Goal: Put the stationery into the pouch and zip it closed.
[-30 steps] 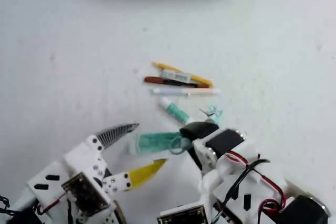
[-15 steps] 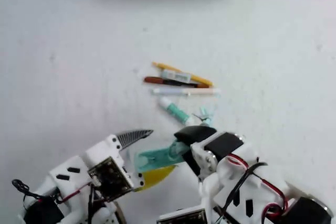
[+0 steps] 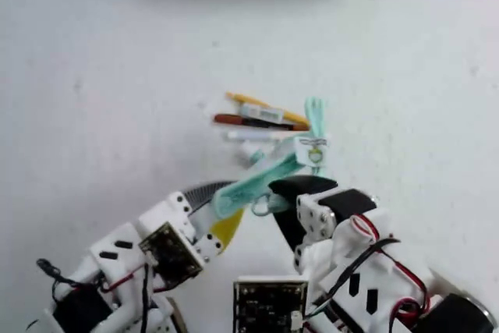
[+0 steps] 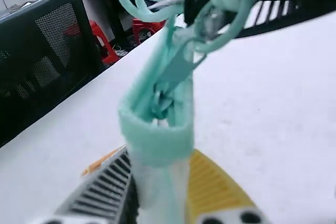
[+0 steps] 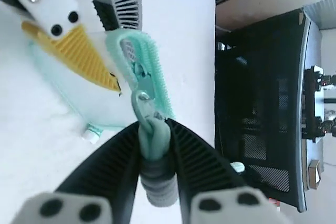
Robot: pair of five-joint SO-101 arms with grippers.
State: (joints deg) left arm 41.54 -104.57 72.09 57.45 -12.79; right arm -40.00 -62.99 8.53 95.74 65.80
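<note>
Right beside the bunch of pens, the teal pouch (image 3: 269, 171) hangs lifted off the white table (image 3: 117, 76), stretched on a slant between the two grippers. Its far end, with a small white tag (image 3: 314, 147) and a teal strap (image 3: 314, 115), lies over the end of the pens, while its near end slopes away from them toward the arms. The left gripper (image 3: 214, 210) is clamped on that near end, with a grey ribbed finger (image 4: 100, 192) on one side of the fabric and a yellow finger (image 4: 210, 192) on the other. The right gripper (image 5: 153, 140) sits just beside it, on the right. Its two black fingers are pinched on the teal cord loop (image 5: 152, 148) that hangs from the metal zip pull (image 5: 142, 98). The pouch mouth looks part open at the pull, with fuzzy teal edges on each side of a gap. Among the pens, an orange pen (image 3: 269, 109) lies farthest from the arms, then a brown pen (image 3: 234, 120), then a white pen (image 3: 249, 136) that the pouch partly covers. All three rest on the table, outside the pouch.
</note>
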